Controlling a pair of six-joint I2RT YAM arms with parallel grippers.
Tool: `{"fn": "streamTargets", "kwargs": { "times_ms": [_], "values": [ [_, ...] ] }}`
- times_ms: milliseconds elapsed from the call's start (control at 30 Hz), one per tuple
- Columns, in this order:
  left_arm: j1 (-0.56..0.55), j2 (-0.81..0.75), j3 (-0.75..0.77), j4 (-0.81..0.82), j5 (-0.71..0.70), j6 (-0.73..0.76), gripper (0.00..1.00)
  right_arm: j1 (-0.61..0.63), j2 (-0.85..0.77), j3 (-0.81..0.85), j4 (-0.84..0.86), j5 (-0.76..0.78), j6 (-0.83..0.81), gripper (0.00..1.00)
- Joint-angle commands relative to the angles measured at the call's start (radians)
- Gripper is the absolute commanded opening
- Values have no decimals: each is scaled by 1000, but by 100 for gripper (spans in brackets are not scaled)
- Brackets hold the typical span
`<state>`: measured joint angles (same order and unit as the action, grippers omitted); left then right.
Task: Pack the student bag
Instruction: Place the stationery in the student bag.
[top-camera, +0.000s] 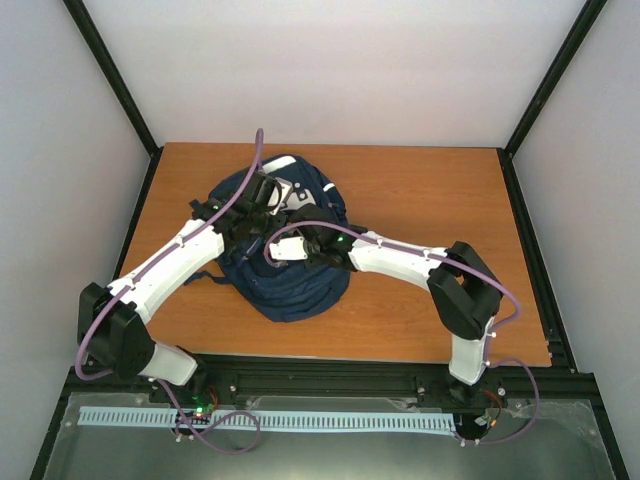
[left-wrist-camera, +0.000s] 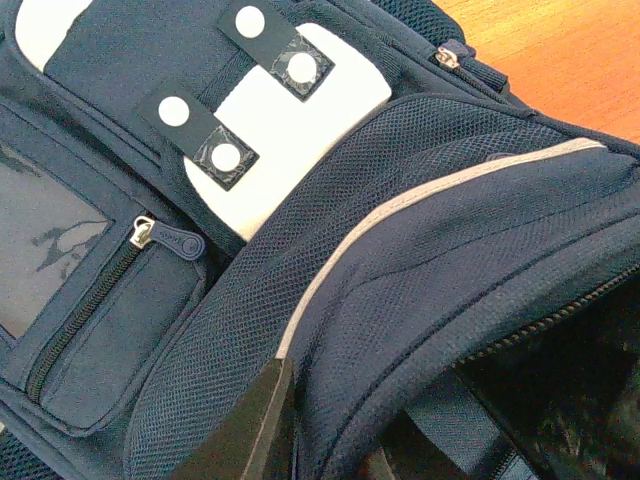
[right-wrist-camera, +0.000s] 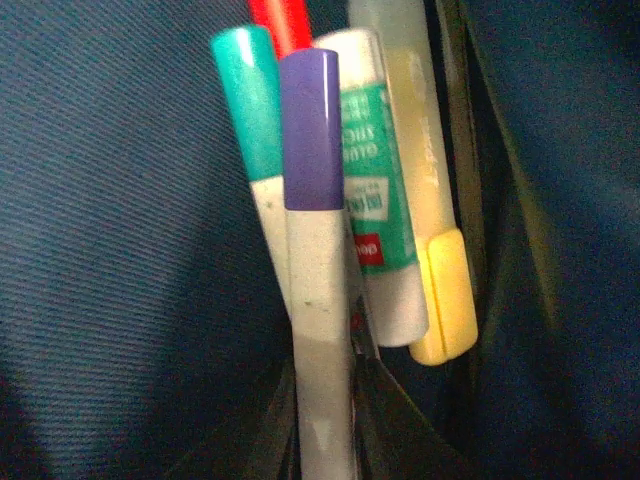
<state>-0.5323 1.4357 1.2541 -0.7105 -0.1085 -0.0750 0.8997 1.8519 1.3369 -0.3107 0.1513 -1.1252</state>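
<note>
The bag (top-camera: 290, 285) lies on the tabletop (top-camera: 430, 190), the left pincer (top-camera: 258, 205) clamped on its rim, seemingly to keep the mouth open, while the right pincer (right-wrist-camera: 325, 430), opening on a purple marker (right-wrist-camera: 312, 200), lets it go inside beside a glue stick (right-wrist-camera: 378, 240).

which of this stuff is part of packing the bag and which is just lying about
For the job:
student bag, purple marker, teal marker, red pen, glue stick, yellow highlighter

Lying about:
nothing visible, only the table

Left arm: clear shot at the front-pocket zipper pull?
Probably not yet. The zipper pull lies uncovered, but the left end effector looks clamped on the opening rim of the student bag; it must let go first.
</note>
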Motion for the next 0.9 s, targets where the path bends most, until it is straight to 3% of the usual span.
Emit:
{"fn": "streamTargets", "kwargs": {
  "times_ms": [0,467,633,733,867],
  "values": [
    [3,-31,42,30,-16,-12,13,-8,-12,-3,51,70,37,23],
    [3,3,42,32,5,-20,15,-29,-394,-218,-95,-71,324,36],
    [-4,70,85,-8,130,-43,23,-173,-565,-312,-119,-202,470,40],
    [-25,100,122,-58,126,-55,30,-284,-645,-363,-111,-293,544,43],
    [-29,63,64,-67,150,-84,38,-377,-711,-434,-77,-393,638,50]
  ]
}}
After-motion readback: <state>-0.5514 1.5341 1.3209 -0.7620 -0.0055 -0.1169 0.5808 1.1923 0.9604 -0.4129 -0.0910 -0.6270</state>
